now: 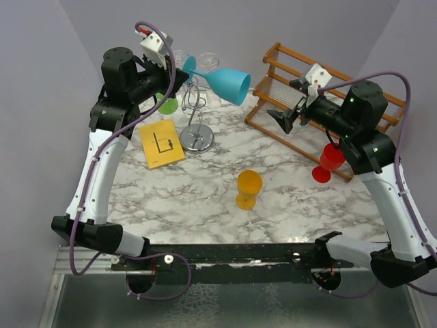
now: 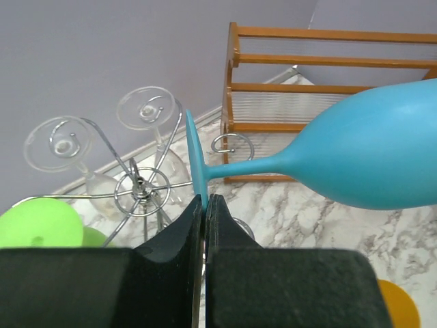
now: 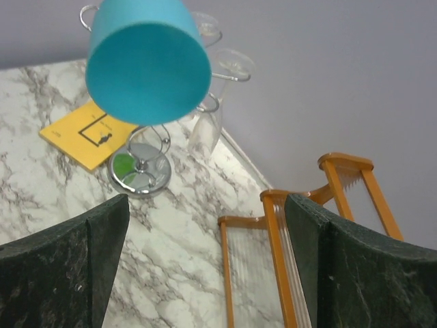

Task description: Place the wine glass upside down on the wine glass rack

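The teal wine glass hangs on its side in the air, its bowl mouth facing right. My left gripper is shut on the edge of the glass's round foot, just above the wine glass rack. This chrome wire stand carries two clear glasses upside down. My right gripper stands open and holds nothing, a short way right of the bowl. The rack's disc base shows below the bowl in the right wrist view.
A brown wooden slatted rack stands at the back right. A red glass sits under my right arm. A yellow glass stands mid-table, a green glass hangs upside down on the left of the chrome stand, and a yellow card lies beside its base.
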Available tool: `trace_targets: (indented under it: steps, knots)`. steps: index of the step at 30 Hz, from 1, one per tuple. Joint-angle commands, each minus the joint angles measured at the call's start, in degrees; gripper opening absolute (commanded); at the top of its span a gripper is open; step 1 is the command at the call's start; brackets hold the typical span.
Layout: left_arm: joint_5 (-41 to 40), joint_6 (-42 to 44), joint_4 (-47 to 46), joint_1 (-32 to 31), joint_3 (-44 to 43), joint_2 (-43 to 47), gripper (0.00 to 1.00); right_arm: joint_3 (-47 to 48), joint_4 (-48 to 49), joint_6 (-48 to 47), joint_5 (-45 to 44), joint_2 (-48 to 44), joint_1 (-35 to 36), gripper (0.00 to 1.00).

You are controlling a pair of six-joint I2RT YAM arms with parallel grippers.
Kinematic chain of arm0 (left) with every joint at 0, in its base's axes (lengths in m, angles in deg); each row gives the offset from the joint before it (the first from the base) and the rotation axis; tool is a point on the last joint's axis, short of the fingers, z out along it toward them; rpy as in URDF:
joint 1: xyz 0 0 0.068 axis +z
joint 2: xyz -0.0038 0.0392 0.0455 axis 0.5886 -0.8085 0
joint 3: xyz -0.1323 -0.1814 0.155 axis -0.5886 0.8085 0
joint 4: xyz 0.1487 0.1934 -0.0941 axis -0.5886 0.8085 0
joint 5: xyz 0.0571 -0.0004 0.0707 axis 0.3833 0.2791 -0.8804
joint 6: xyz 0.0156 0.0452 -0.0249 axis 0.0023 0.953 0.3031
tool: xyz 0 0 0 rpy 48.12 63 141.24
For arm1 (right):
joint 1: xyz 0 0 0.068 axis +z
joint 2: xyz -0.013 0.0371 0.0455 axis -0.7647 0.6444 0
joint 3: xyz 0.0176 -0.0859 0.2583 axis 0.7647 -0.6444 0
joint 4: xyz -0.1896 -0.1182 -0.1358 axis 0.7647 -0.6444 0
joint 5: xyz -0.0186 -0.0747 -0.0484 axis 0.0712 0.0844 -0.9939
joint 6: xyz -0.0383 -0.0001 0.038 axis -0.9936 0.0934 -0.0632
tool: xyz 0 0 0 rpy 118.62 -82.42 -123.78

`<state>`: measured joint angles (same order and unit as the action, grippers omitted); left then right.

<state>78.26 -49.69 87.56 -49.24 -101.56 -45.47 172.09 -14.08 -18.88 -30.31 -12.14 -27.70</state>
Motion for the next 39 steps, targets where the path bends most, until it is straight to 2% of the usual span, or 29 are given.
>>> trace_targets:
  steps: [1,8,13,21,30,34,39]
  knots:
    - [-4.5,9.0,4.5,0.2,-4.7,1.3,0.0,-4.5,-0.9,-4.6,-2.0,-1.0,0.2,0.95]
    - [-8.1,18.9,10.9,0.2,-9.7,1.0,0.0,-11.1,1.1,-6.5,-1.5,-1.6,0.2,0.96]
    - [-6.2,24.2,15.0,0.2,-11.4,1.1,0.0,-15.6,3.6,-6.8,-0.3,-2.4,0.2,0.96]
    - [-3.6,40.2,27.4,0.1,-15.4,2.5,0.0,-25.6,10.1,-5.0,0.6,-4.5,0.2,0.97]
    - [-3.8,52.5,36.4,0.1,-14.7,4.1,0.0,-27.0,9.5,-4.3,3.1,-3.8,0.2,0.97]
    - [-7.3,58.8,39.6,0.1,-15.0,4.0,0.0,-27.9,9.8,-4.4,2.6,-3.9,0.2,0.97]
    - [-12.7,63.5,37.9,0.0,-13.3,4.0,0.0,-28.2,9.9,-4.6,2.3,-3.7,0.2,0.97]
